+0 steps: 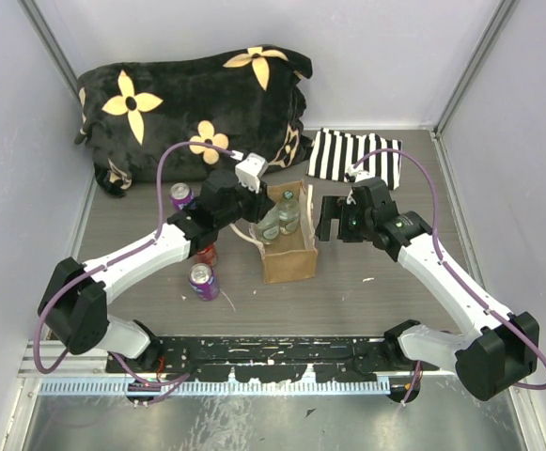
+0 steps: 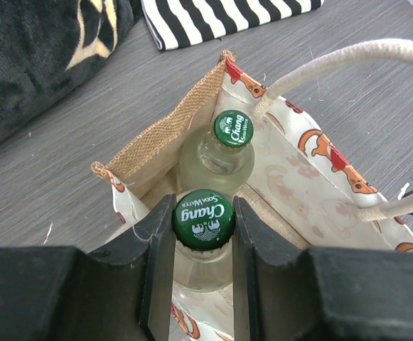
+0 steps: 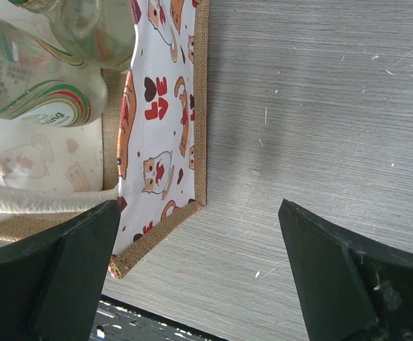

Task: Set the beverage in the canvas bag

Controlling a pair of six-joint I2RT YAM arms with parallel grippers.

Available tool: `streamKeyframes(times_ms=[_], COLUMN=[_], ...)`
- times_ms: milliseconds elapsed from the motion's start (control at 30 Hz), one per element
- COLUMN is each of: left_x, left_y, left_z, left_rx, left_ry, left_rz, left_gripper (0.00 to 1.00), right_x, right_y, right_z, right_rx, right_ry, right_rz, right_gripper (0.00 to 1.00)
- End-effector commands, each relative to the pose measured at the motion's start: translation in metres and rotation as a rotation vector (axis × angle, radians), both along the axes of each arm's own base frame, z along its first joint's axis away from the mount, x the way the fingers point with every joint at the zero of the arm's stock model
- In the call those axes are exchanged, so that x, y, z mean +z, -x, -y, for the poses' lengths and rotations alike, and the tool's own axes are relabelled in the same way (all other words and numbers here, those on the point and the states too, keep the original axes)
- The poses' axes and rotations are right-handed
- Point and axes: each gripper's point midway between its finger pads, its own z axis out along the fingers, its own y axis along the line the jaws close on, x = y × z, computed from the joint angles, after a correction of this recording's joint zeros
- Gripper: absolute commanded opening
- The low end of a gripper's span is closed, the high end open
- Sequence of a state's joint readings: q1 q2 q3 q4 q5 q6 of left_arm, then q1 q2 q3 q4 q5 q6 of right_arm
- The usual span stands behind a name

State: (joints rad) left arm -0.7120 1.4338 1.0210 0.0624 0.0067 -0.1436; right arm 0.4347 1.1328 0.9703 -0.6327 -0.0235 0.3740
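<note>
1. The left hand [image 2: 202, 213] fills the bottom of its wrist view. Its two black fingers [image 2: 160, 241] press on either side of the neck of a clear glass soda-water bottle with a green crown cap [image 2: 203, 273], so I judge it clamped on that bottle.
2. The bottle stands upright inside the small tan canvas bag with cream rope handles [image 2: 165, 138], just beside a second green-capped glass bottle [image 2: 232, 128] already in there. Whether its base has reached the bag's floor is hidden.
3. The bag sits mouth up, about midway between the left and right edges of the grey tabletop [image 1: 385, 282].
4. The right hand [image 3: 199, 213] holds nothing. Its fingers are spread wide just beside the bag's right wall.
5. The step in hand looks like the end of the placing: the beverage is in the bag but not let go.
6. The next move calls for parting the fingers and rising straight up, clear of the rope handle arching alongside and of the neighbouring bottle, so that neither bottle tips.
7. One purple drink can [image 1: 181, 195] and a second purple can [image 1: 203, 280] stand toward the left edge, outside the bag.
</note>
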Motion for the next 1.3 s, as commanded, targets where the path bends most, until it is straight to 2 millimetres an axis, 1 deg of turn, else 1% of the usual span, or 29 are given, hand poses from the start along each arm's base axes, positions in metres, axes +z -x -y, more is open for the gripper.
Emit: streamKeyframes(times_ms=[0, 300, 500, 1000, 1267], left_x=[0.052, 0.029, 0.021, -0.007, -0.024], left_y=[-0.018, -0.024, -0.028, -0.017, -0.010], left_z=[0.010, 0.008, 0.009, 0.026, 0.025], left_rx=[0.042, 0.091, 0.112, 0.086, 0.072], left_ry=[0.135, 0.110, 0.089, 0.051, 0.020], left_rz=[0.174, 0.177, 0.185, 0.154, 0.130], left_gripper=[0.00, 0.00, 0.00, 0.00, 0.00], right_x=[0.008, 0.011, 0.008, 0.007, 0.007], right_y=[-0.010, -0.013, -0.012, -0.011, -0.011], right_z=[-0.001, -0.002, -0.001, 0.004, 0.008], right_rx=[-0.016, -0.012, -0.013, -0.016, -0.022], right_ry=[-0.014, -0.013, -0.006, 0.002, 0.003], right_rz=[0.034, 0.038, 0.035, 0.042, 0.042], right_gripper=[1.00, 1.00, 1.00, 1.00, 1.00])
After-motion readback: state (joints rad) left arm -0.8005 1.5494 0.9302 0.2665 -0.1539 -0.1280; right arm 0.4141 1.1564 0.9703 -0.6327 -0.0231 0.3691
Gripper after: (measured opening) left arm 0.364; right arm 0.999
